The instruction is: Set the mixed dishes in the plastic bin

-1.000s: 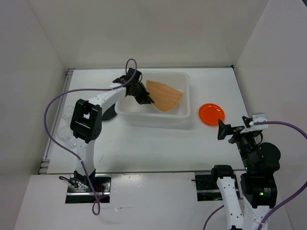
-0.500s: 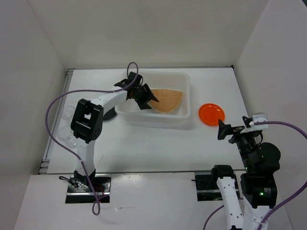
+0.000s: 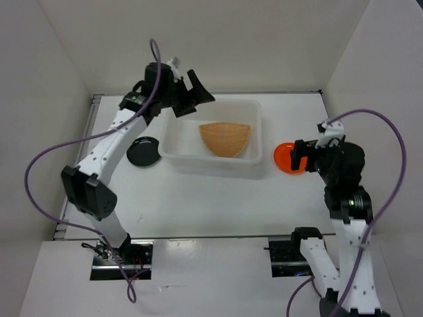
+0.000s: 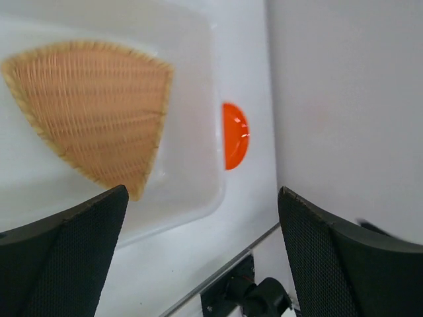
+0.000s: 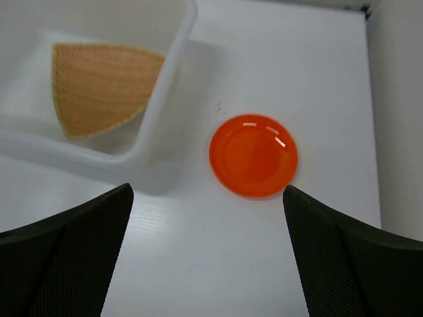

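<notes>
The tan woven basket tray lies flat inside the translucent plastic bin, toward its right half. My left gripper hangs open and empty above the bin's back-left corner. Its wrist view looks down on the basket, the bin wall and the orange plate, with the open left gripper empty. The orange plate rests on the table right of the bin. My right gripper hovers open high above it. In the right wrist view the plate lies ahead of the open right gripper.
A glossy black plate lies on the table left of the bin. White walls enclose the table at the back and on both sides. The bin's rim stands close to the left of the orange plate.
My left gripper opened and let go of the basket, which settled flat in the bin, then rose and drew back. The right arm swung forward over the orange plate.
</notes>
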Robot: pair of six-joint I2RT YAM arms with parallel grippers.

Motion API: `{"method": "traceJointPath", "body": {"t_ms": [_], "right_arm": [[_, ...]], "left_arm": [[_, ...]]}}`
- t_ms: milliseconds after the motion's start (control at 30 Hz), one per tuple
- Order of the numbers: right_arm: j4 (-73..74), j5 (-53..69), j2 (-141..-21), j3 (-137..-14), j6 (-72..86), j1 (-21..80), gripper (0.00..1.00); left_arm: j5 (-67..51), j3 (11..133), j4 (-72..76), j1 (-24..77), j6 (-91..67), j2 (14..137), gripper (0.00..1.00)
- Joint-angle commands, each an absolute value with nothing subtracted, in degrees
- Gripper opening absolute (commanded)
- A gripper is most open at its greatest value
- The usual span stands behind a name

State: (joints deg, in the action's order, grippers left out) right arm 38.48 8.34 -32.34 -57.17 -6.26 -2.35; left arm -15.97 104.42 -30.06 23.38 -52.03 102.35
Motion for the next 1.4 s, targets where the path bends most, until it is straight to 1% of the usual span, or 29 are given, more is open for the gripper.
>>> {"method": "traceJointPath", "body": {"t_ms": [0, 33, 67, 167, 200, 267, 333, 433, 500, 600, 633, 700, 733, 767, 800, 833, 900, 967, 1067, 1367], "right_arm": [[36.39, 7.73, -39.54, -56.60, -7.29, -1.41, 0.98], [36.39, 7.21, -40.86, -57.47, -7.82, -0.88, 0.98], [37.34, 6.42, -42.44, -58.79, -7.82, -0.88, 0.98], [39.02, 2.66, -49.11, -59.50, -9.48, -0.88, 0.98], [39.02, 1.33, -52.79, -59.50, -10.10, -1.40, 0.98], [38.41, -0.69, -57.11, -61.34, -13.34, -2.02, 0.98], [35.78, -0.09, -63.79, -64.31, -14.15, -3.60, 0.98], [33.49, 4.47, -72.38, -68.01, -12.93, -6.76, 0.98], [32.96, 8.42, -75.75, -68.55, -12.92, -8.08, 0.98], [32.18, 7.83, -81.72, -66.71, -13.44, -8.70, 0.98], [32.69, 7.82, -85.48, -66.71, -13.45, -10.79, 0.98], [36.37, 12.02, -91.38, -70.82, -13.80, -13.52, 0.98], [40.04, 16.57, -94.54, -75.19, -13.80, -16.93, 0.98], [42.43, 20.18, -101.18, -77.58, -13.80, -18.79, 0.98], [44.80, 23.43, -104.21, -81.78, -16.32, -20.03, 0.98], [46.48, 25.90, -106.50, -82.96, -16.35, -20.82, 0.98], [45.98, 25.93, -108.02, -82.36, -17.14, -21.36, 0.97], [40.99, 22.77, -106.01, -80.08, -17.14, -21.36, 0.97], [38.68, 20.84, -106.00, -77.78, -17.14, -21.88, 0.98], [36.56, 21.36, -110.38, -75.41, -17.23, -24.16, 0.98]], "left_arm": [[-15.72, 104.61, -38.40, 20.92, -43.16, 94.41, 1.00], [-16.60, 102.15, -38.41, 18.92, -42.55, 92.39, 1.00], [-17.22, 96.73, -38.41, 17.77, -42.02, 88.20, 1.00], [-19.06, 89.41, -38.41, 13.38, -40.09, 80.63, 1.00], [-19.68, 85.30, -38.41, 12.40, -40.08, 78.94, 1.00], [-21.17, 81.49, -38.41, 10.21, -40.08, 74.56, 1.00], [-22.23, 77.53, -38.41, 8.80, -40.60, 71.82, 1.00], [-23.81, 77.60, -38.41, 6.78, -40.61, 71.28, 1.00], [-24.52, 79.71, -40.07, 6.06, -38.95, 72.50, 1.00], [-24.52, 84.35, -43.06, 5.54, -37.18, 75.14, 1.00], [-24.52, 84.98, -43.07, 5.54, -37.18, 75.84, 1.00], [-24.52, 85.51, -43.59, 5.54, -37.18, 75.85, 1.00], [-24.52, 85.52, -43.59, 5.54, -37.18, 75.85, 1.00], [-24.52, 85.52, -43.59, 5.54, -37.18, 75.85, 1.00], [-24.52, 84.73, -43.59, 5.54, -37.79, 75.85, 1.00], [-24.52, 84.73, -43.59, 5.54, -37.79, 75.85, 1.00], [-24.52, 84.73, -43.59, 5.54, -37.79, 76.46, 1.00], [-24.52, 85.34, -44.38, 5.01, -37.79, 76.99, 1.00], [-24.52, 85.34, -44.38, 5.01, -37.27, 77.52, 1.00], [-22.68, 81.48, -44.38, 5.01, -37.79, 76.90, 1.00]]}}
